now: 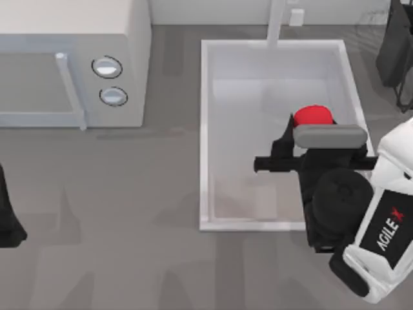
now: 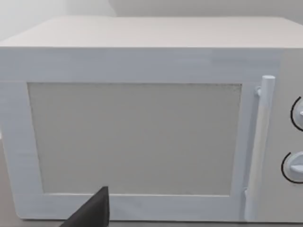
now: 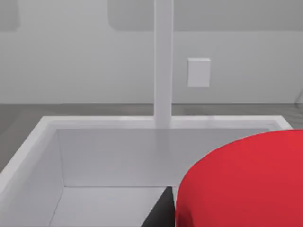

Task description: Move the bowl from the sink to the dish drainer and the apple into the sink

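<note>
The red apple (image 1: 313, 116) hangs over the right half of the white sink (image 1: 205, 129), just in front of my right arm's wrist. My right gripper (image 1: 314, 130) is shut on the apple. In the right wrist view the apple (image 3: 241, 184) bulks large and close, with one dark finger (image 3: 158, 215) beside it and the sink's far wall (image 3: 118, 151) and faucet post (image 3: 163, 61) beyond. Thin wires of the dish drainer (image 1: 405, 97) show at the right edge. The bowl is out of view. My left arm (image 1: 8, 216) is parked at the left edge.
A white microwave (image 1: 71, 58) with two round knobs stands at the back left; the left wrist view faces its door (image 2: 135, 137) and handle (image 2: 260, 142). Grey countertop (image 1: 116, 213) lies between the microwave and the sink.
</note>
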